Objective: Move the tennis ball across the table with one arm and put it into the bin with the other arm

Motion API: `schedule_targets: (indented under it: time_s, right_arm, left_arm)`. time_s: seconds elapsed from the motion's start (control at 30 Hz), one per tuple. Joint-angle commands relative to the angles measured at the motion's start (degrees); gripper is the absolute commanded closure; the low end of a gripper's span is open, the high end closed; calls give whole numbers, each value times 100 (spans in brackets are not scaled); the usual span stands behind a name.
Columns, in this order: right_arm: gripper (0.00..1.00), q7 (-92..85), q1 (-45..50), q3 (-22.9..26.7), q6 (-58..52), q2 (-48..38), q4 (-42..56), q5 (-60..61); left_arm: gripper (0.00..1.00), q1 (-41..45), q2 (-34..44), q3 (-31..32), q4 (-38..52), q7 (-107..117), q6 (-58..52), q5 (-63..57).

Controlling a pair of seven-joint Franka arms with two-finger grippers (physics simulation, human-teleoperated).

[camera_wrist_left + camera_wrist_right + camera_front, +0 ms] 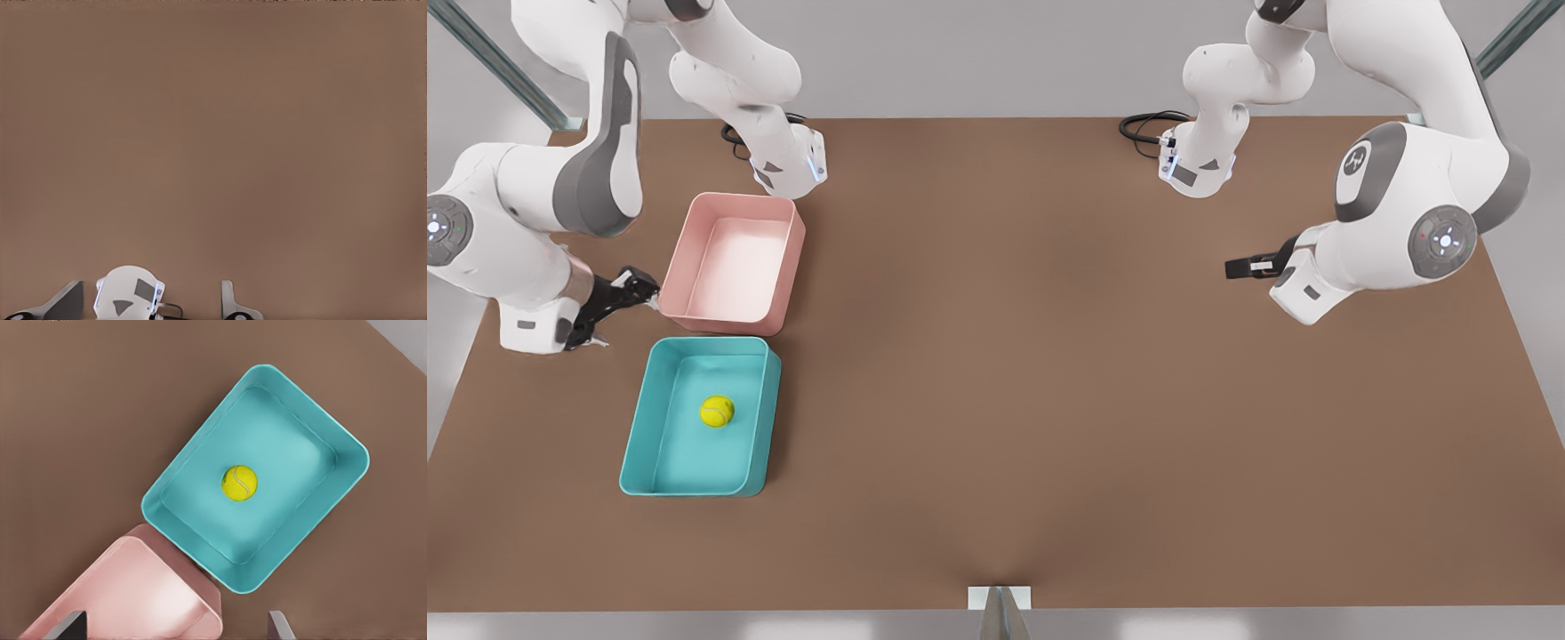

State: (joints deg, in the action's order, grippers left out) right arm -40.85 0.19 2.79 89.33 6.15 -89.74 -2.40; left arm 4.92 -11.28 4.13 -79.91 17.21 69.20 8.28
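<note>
The table spreads wide beneath both my grippers. The bin sits just beside my right gripper, below and ahead of its fingertips, with one short end toward me and its long axis running away from the tool. The pink tray lies just beside the same gripper, nearly touching the bin's near end. That gripper hangs with its fingers spread wide and holding nothing. My left gripper waits well apart across the table over bare surface, its fingers also parted and empty. The tennis ball rests on the bin's floor near the middle, clear of the walls, so I judge the drop done and my right arm by far the nearer.
</note>
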Motion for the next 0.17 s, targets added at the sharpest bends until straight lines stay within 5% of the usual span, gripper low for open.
schedule_targets:
  time_s: [0.0,0.13]
  right_arm:
    - [0,3540,-28,-33,-899,-184,-53,-6]
    - [0,3734,-19,-25,-864,-228,-44,3]
  left_arm:
    - [0,-8,12,0,19,10,41,6]
    - [0,1,12,18,19,19,6,15]
